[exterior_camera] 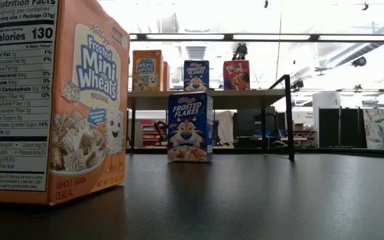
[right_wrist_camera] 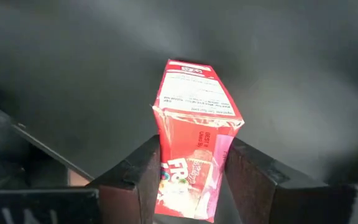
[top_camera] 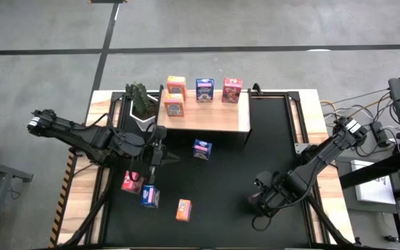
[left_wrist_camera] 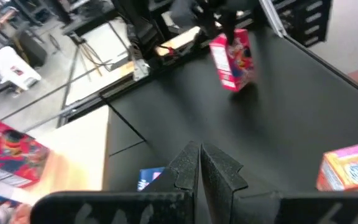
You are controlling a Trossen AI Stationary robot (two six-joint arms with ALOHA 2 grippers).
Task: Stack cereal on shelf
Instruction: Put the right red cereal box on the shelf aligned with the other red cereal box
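My right gripper (right_wrist_camera: 191,163) hangs over the near right of the black mat, shut on a red cereal box (right_wrist_camera: 194,124). The left wrist view shows that box (left_wrist_camera: 232,57) under the right arm. My left gripper (top_camera: 164,157) hovers shut and empty at mid-left, in front of the shelf (top_camera: 214,119). Two orange boxes (top_camera: 175,96), a blue one (top_camera: 204,89) and a red one (top_camera: 232,89) stand on the shelf. On the mat stand a blue box (top_camera: 201,148), a red one (top_camera: 131,182), a second blue one (top_camera: 149,196) and an orange one (top_camera: 183,209). My right gripper pinches the red box between its two fingers (right_wrist_camera: 138,177), one on each of two opposite sides (right_wrist_camera: 224,163). It comes from above, pointing steeply down, onto the box's upper end (left_wrist_camera: 224,38). The box stands slightly tilted; whether its lower end rests on the mat, I cannot tell.
A green potted plant (top_camera: 142,99) stands at the shelf's left end. Black frame rails (top_camera: 292,111) run along the mat's sides. In the low view an orange box (exterior_camera: 52,100) fills the near left and a blue box (exterior_camera: 190,127) stands mid-table.
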